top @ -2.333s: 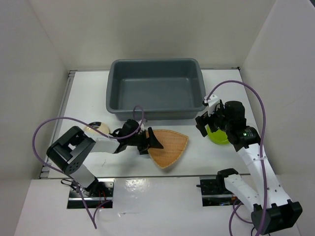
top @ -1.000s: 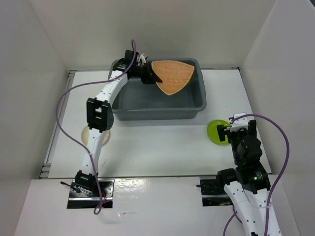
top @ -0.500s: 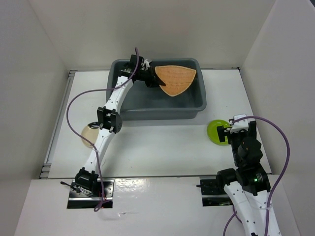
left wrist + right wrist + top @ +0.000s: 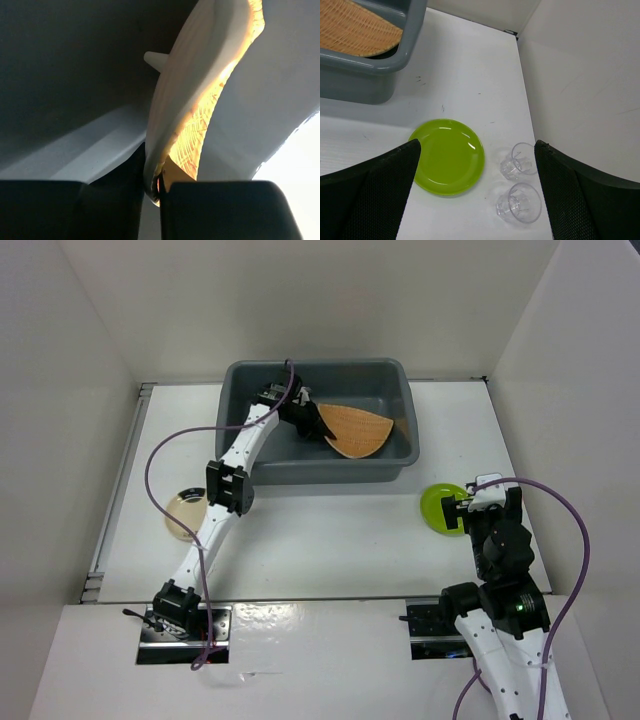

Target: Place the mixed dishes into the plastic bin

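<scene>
My left gripper [image 4: 318, 424] is shut on the near edge of the orange-brown woven plate [image 4: 358, 430] and holds it low inside the grey-blue plastic bin [image 4: 315, 471]. In the left wrist view the plate [image 4: 200, 100] stands edge-on between my fingers, with the bin wall behind it. My right gripper [image 4: 472, 502] is open and empty above the lime-green plate [image 4: 448, 156], which lies on the table right of the bin [image 4: 365, 65]. Two clear cups [image 4: 519, 161] [image 4: 521, 202] stand beside the green plate. The cream saucer [image 4: 186, 512] lies on the table at the left.
White walls enclose the table on the left, back and right. The right wall [image 4: 590, 90] stands close behind the cups. The left arm's purple cable [image 4: 165, 450] loops over the table left of the bin.
My left gripper has carried the woven plate from the table in front of the bin into the bin. The right arm has moved to above the green plate.
</scene>
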{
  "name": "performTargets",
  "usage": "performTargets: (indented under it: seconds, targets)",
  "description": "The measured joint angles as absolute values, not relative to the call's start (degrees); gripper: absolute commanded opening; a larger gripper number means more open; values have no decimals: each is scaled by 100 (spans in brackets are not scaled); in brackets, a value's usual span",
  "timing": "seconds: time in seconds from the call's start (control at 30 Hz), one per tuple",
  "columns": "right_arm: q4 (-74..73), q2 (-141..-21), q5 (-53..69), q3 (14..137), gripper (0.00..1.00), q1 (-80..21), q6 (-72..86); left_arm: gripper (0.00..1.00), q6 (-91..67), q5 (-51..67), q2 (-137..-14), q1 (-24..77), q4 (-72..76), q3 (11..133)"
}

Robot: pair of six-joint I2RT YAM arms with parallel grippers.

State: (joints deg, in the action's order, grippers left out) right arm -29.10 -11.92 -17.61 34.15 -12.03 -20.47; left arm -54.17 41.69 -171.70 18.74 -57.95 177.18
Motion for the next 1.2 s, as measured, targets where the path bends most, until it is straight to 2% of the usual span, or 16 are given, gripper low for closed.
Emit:
performTargets:
  seconds: [0.1, 0.13, 0.2, 0.27, 0.3, 0.5, 0.67, 0.83, 1.03, 1.2]
  targets:
    - [-2910, -1192, -1761, 3415, 98, -1203, -2047, 29, -5382, 4134, -17181, 1874, -5839, 17718]
    - [-2910, -1192, -1761, 3415, 98, -1203, -2047, 44, -5382, 4134, -17181, 1874, -5837, 17725]
    - [-2910, -1192, -1761, 3415, 98, -1203, -2047, 64, -5343, 4167, -17181, 1874, -5824, 17740]
    - [-2910, -1192, -1761, 3415, 98, -1203, -2047, 92, -5332, 4235, -17181, 1874, -5787, 17745]
    - [-2910, -1192, -1761, 3415, 98, -1203, -2047, 100, -5334, 4270, -17181, 1872, -5752, 17745]
    - [-2910, -1192, -1721, 3415, 98, -1203, -2064, 100, -5439, 4316, -17133, 1791, -5594, 17755]
    - [-2963, -1297, -1619, 3494, 98, -1210, -2440, 100, -5078, 3594, -16466, 1568, -6344, 17747]
    - [-3028, -2130, -1796, 3649, 96, -1214, -3326, 100, -4228, 1737, -14584, 1428, -7043, 17399]
    - [-3618, -3726, -1284, 3988, 96, -1194, -3970, 100, -3551, -338, -11596, 2180, -7041, 15548]
    - [-3686, -5118, -742, 4147, 93, -1074, -4108, 100, -3264, -1234, -10132, 2687, -7057, 13640]
